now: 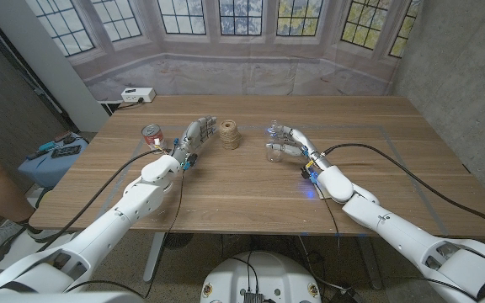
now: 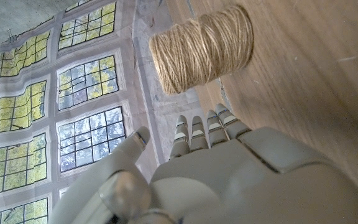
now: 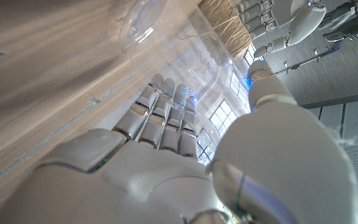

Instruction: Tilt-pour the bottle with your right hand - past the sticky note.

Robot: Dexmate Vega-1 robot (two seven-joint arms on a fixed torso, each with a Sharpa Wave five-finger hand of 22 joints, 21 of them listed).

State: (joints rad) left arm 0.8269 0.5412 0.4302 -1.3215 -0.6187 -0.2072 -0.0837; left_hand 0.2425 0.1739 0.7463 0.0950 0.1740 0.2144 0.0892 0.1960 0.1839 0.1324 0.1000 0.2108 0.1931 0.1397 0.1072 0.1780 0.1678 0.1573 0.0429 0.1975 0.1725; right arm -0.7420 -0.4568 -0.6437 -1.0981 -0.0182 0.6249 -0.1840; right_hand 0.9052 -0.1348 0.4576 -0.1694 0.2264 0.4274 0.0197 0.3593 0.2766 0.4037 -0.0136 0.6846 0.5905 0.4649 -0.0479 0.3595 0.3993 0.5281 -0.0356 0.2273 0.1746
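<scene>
- Wooden tabletop (image 1: pixel 251 181) spans the scene, a window backdrop hanging behind it.
- Right hand (image 1: pixel 291 142) is up near mid-table, fingers wrapped around the clear bottle (image 1: pixel 273 144); the right wrist view shows the fingers (image 3: pixel 160 102) reaching past its transparent body (image 3: pixel 143 22).
- The bottle stands about upright in that grasp, just right of the twine (image 1: pixel 230 134); whether its base touches the wood, can't tell.
- Left hand (image 1: pixel 195 140) sits just left of the twine, released, fingers straight and holding nothing; its wrist view has the fingertips (image 2: pixel 205 127) pointing at the spool (image 2: pixel 202 48), close but apart.
- Red can (image 1: pixel 151 135) stands left of the left hand, near the table's left side.
- A white power strip (image 1: pixel 138 95) lies on the far-left corner.
</scene>
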